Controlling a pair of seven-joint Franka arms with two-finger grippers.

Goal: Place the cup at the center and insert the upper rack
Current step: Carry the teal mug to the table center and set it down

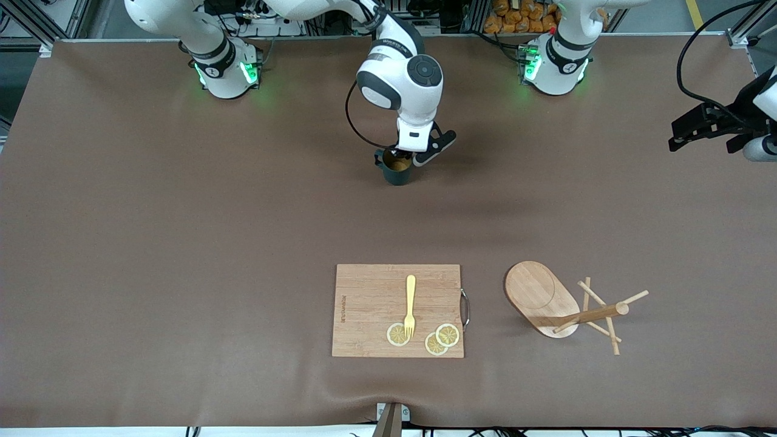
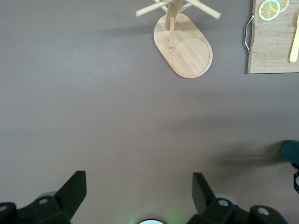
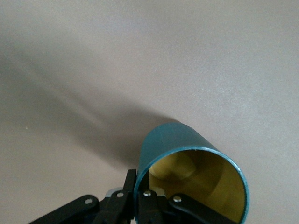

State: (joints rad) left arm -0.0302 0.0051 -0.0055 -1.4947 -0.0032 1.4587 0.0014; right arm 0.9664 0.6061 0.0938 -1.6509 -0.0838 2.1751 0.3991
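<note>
Two fingers of the right hand are pinching the cup's rim over the worktop; the left hand is waiting spread wide, holding nothing.

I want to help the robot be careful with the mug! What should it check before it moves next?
1. Hold on the small dark teal mug: the right gripper pinches its rim, one finger inside, one outside. Ok.
2. Mug upright: open side up in the front view. Ok.
3. Mug on the table or lifted: cannot tell.
4. Brown table under and around the mug: bare. Ok.
5. Light wooden mug tree ready: it stands upright beside the rectangular wooden cutting board. Ok.
6. Left gripper: open over bare table, waiting, clear of the mug. Ok.
</note>
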